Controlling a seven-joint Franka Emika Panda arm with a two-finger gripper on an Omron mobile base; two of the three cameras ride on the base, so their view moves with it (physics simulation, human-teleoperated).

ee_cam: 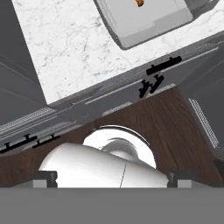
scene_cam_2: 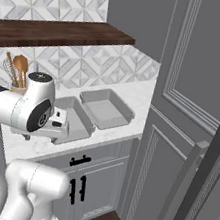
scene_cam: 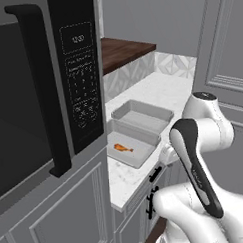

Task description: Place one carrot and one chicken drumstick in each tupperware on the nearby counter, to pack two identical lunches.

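Observation:
Two light-grey tupperware trays sit side by side on the white marbled counter (scene_cam: 162, 89). The nearer tupperware (scene_cam: 140, 155) holds an orange chicken drumstick (scene_cam: 123, 148); its corner with a bit of orange shows at the top of the hand view (ee_cam: 144, 19). The farther tupperware (scene_cam: 143, 115) (scene_cam_2: 106, 109) has nothing in it. My hand (scene_cam_2: 59, 123) hangs over the counter's front edge beside the nearer tupperware (scene_cam_2: 77, 122), facing down at the cabinet fronts. The gripper (ee_cam: 112, 178) is open, its fingertips (ee_cam: 43, 177) far apart and holding nothing.
A black microwave (scene_cam: 42, 97) looms at the left. A dark wooden shelf (scene_cam_2: 59, 30) runs above the tiled wall, with a utensil holder (scene_cam_2: 15, 68) below it. A tall grey cabinet (scene_cam_2: 195, 96) borders the counter on the right. Black cabinet handles (ee_cam: 162, 65) and brown floor (ee_cam: 175, 122) lie below.

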